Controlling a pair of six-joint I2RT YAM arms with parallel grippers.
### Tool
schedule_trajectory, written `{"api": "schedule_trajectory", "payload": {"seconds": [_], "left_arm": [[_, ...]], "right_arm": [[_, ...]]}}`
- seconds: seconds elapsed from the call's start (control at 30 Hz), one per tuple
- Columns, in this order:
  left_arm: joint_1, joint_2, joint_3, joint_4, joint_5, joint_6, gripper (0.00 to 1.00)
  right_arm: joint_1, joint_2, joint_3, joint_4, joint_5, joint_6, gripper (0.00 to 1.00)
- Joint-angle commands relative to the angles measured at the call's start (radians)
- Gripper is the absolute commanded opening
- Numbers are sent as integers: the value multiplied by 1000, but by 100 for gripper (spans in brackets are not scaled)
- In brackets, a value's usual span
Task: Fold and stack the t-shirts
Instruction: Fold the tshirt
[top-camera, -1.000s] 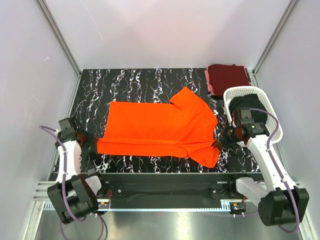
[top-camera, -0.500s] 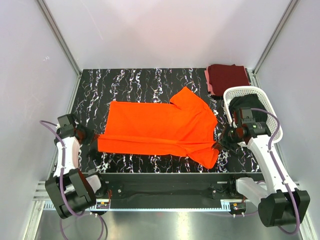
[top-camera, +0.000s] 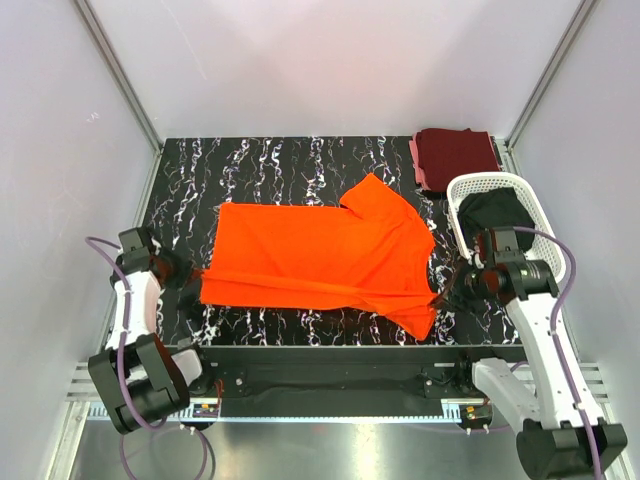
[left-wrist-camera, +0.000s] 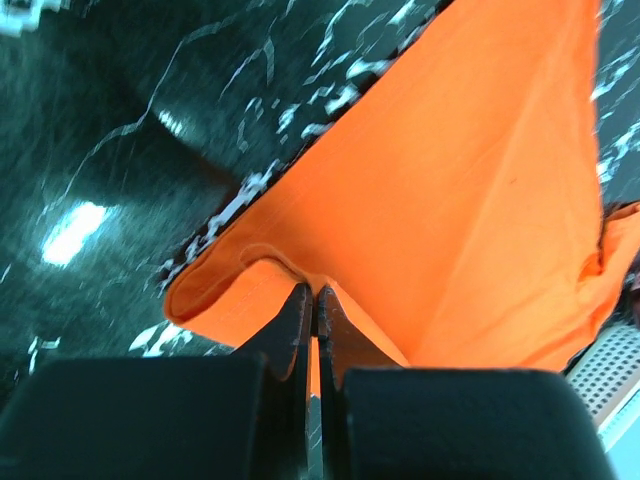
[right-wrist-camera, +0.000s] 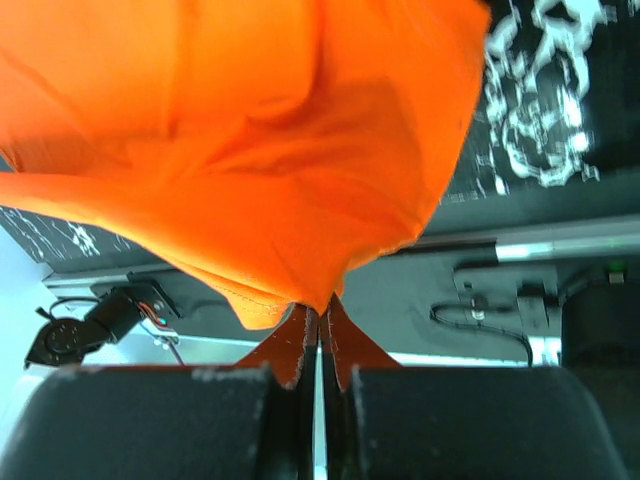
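The orange shirt lies spread across the middle of the worktop, one sleeve pointing far and the other toward the near right. The left pincer is at the shirt's near left corner. In the left wrist view its fingers are pressed together on the hem, and the cloth puckers around them. The right pincer is at the near right end of the shirt. In the right wrist view it is likewise clamped on an orange edge, with cloth bunched above it. A folded maroon shirt rests in the far right corner, just beyond the white basket. A black shirt lies inside the basket, at the right edge.
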Motion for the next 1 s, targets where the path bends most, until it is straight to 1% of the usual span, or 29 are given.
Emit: {"api": "schedule_trajectory", "payload": {"seconds": [0.0, 0.07, 0.17, 0.3, 0.43, 0.53, 0.6, 0.73, 0.83, 0.93, 0.97], "left_arm": [[-5, -26, -16, -26, -40, 33, 0], [-25, -22, -12, -37, -60, 25, 0], [-43, 0, -4, -20, -73, 14, 0], [-60, 53, 19, 14, -65, 5, 0], [-112, 139, 74, 24, -88, 4, 0], [-129, 210, 117, 37, -96, 2, 0], [-134, 231, 146, 41, -97, 5, 0], [-132, 248, 180, 41, -106, 16, 0], [-132, 227, 221, 37, -74, 10, 0], [-132, 189, 309, 24, -47, -7, 0], [-134, 181, 370, 24, -27, -18, 0]], "right_arm": [[4, -61, -16, -115, 25, 28, 0], [4, -76, -31, -125, 21, 52, 0], [6, -41, -51, -96, 39, 65, 0], [4, 63, -77, -8, 51, 87, 0], [3, 176, -58, 62, 70, 98, 0], [1, 273, 2, 92, 105, 81, 0], [1, 308, 33, 97, 113, 62, 0], [1, 353, 87, 102, 102, 39, 0], [0, 361, 162, 97, 140, 13, 0], [1, 396, 318, 103, 156, -46, 0], [0, 419, 416, 109, 156, -59, 0]]}}
